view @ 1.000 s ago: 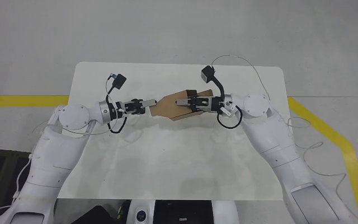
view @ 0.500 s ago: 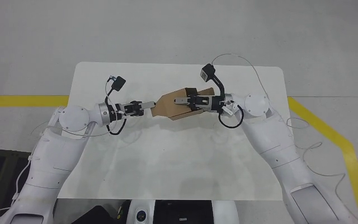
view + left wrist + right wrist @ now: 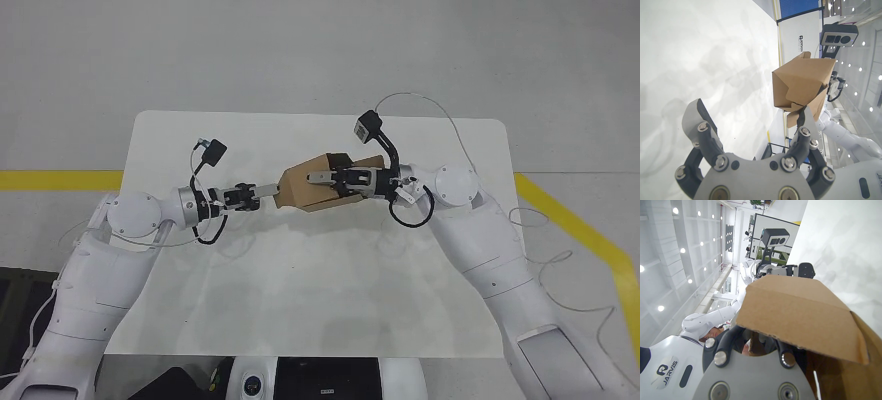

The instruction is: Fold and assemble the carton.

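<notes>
Holding the brown cardboard carton (image 3: 312, 184) just above the centre of the top view, over the white tabletop (image 3: 300, 290); gripping its right end with the right pincer (image 3: 322, 181), clenched on the carton wall with one silver finger across the top panel.

Keeping the left pincer (image 3: 751, 103) released and spread wide at the carton's left end; in the left wrist view, one fingertip (image 3: 806, 113) touching or just short of a loose flap (image 3: 791, 120) hanging below the part-folded end face; cannot tell which.

Compared with a second ago: carton swung slightly up-frame and looking squarer, less flattened; left pincer brought a little lower and right, now meeting that end.

Judging from this: body largely erected, end not yet closed; likely next, tucking the loose flap in while bracing with the right; some risk of creasing the flap if pushed off-line.
</notes>
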Controlling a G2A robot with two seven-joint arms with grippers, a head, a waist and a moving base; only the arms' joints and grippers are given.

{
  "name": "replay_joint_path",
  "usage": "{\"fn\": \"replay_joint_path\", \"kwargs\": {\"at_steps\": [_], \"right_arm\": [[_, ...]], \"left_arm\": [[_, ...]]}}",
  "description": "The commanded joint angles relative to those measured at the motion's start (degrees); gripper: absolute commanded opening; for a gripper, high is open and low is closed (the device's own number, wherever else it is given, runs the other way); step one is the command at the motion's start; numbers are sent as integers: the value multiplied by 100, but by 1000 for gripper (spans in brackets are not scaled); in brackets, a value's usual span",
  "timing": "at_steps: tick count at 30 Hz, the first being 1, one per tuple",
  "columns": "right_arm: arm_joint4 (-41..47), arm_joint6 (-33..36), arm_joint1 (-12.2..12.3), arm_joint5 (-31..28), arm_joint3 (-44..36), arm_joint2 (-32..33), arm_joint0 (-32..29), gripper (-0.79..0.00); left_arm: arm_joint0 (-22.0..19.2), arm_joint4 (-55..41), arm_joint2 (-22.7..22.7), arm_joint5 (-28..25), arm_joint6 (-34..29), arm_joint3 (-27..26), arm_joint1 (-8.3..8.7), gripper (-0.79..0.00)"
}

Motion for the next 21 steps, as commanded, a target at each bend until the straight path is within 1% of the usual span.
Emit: {"fn": "replay_joint_path", "kwargs": {"at_steps": [1, 6, 14, 21], "right_arm": [[24, 7, -6, -19, 21, -3, 16, -785], [173, 42, -28, -62, 40, -21, 26, -785], [146, 99, -34, -53, 88, -42, 20, -785], [174, 121, -48, -65, 49, -66, 19, -785]], "left_arm": [[-8, -11, 6, 5, 9, 0, -2, 0], [-40, -157, 26, 8, -1, 31, -13, 0], [-113, -294, -85, 41, 36, 140, -5, 0], [-119, -345, -69, 55, 31, 167, -8, 0]]}}
